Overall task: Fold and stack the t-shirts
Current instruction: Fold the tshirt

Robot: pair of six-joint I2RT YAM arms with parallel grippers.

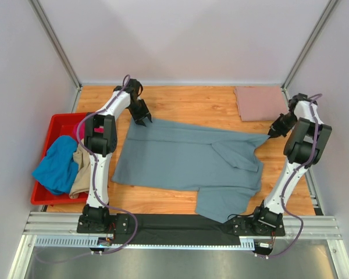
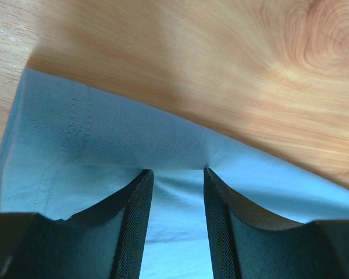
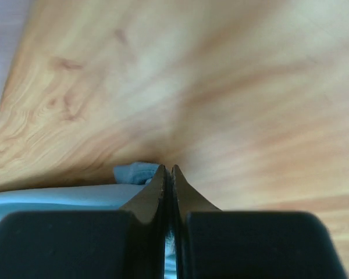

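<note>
A large slate grey-blue t-shirt (image 1: 180,157) lies spread across the middle of the wooden table. My left gripper (image 1: 144,119) stands at its far left corner. In the left wrist view this gripper (image 2: 177,170) is open, its fingertips pressing on the cloth (image 2: 104,133) just inside the hem. My right gripper (image 1: 271,133) is at the shirt's far right corner. The right wrist view shows that gripper (image 3: 168,167) shut, with a sliver of the grey-blue cloth (image 3: 58,197) between the jaws and a small bunch of it beside the tips. A folded dusty-pink t-shirt (image 1: 260,103) lies at the back right.
A red bin (image 1: 57,122) sits at the table's left edge. It holds a bright blue t-shirt (image 1: 55,164), a beige one (image 1: 81,168) and a magenta one (image 1: 79,129). White walls enclose the table on three sides.
</note>
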